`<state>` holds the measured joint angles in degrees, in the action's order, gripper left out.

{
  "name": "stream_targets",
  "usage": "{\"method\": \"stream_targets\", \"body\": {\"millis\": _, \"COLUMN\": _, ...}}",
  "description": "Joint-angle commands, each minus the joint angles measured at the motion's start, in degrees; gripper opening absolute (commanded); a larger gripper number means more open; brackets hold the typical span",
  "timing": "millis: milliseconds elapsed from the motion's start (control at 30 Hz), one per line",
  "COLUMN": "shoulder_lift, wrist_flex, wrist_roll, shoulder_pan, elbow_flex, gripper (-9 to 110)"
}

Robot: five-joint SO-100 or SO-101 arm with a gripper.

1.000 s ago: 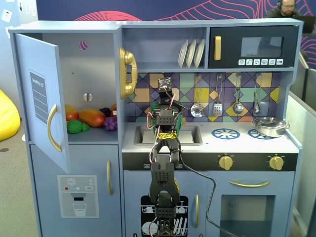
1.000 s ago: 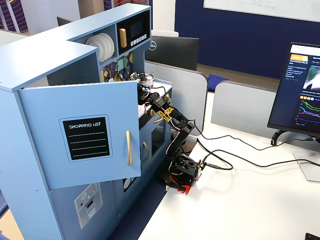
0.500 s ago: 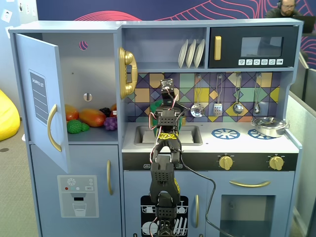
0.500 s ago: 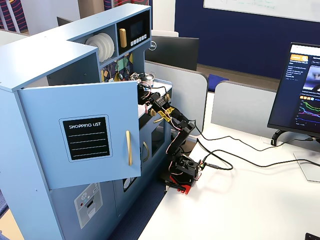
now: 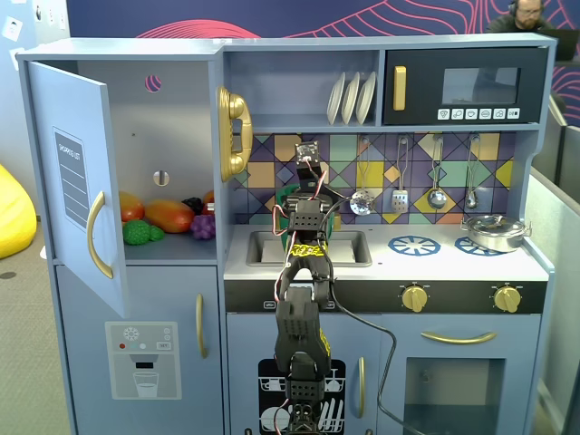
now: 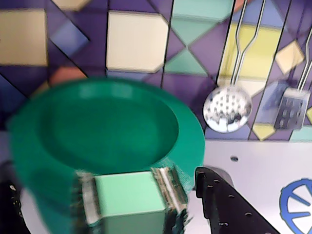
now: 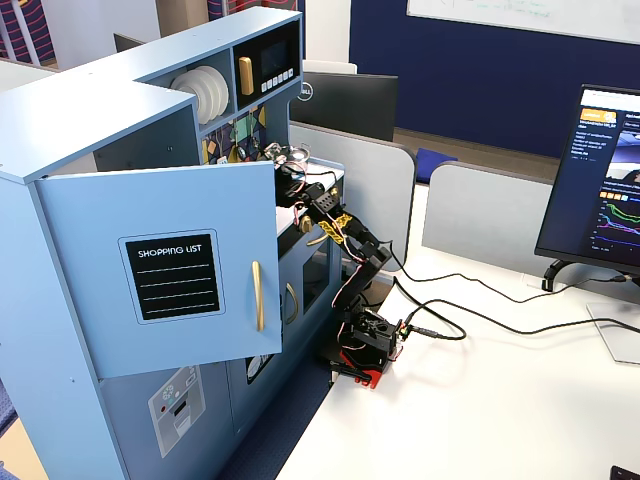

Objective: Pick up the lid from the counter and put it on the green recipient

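Toy kitchen [image 5: 136,299]: a big blue play unit against the patterned wall, its left cupboard door swung open, plastic fruit on the shelf inside.
Counter [image 5: 435,263]: white top with blue printed burner rings, a recessed sink left of centre, a silver pan [image 5: 494,233] at the far right.
Arm [image 5: 304,308]: black, rising in front of the oven fascia and reaching up over the sink toward the tiled backsplash.
Green recipient: I can't pick it out for certain; the arm hides the sink area in the front fixed view, and the side view is blocked by the cupboard door.
Lid [image 6: 105,129]: off the counter, filling the wrist view as a broad green disc tilted toward the backsplash.
Gripper [image 6: 183,187]: fingers pinching the lid's near edge at its small tab.
Step in hand: by my reckoning, the carry, with the lid lifted and not yet placed.
Next move: find the pot's rim, level the lid above it, lower, then let go.
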<state>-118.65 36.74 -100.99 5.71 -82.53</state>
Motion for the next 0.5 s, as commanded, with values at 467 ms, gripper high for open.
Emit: {"method": "stream_targets", "body": {"millis": 467, "shoulder_lift": -31.73, "wrist_flex": 28.74, "wrist_roll": 2.99, "shoulder_pan": 0.7, "elbow_flex": -13.97, "gripper": 38}}
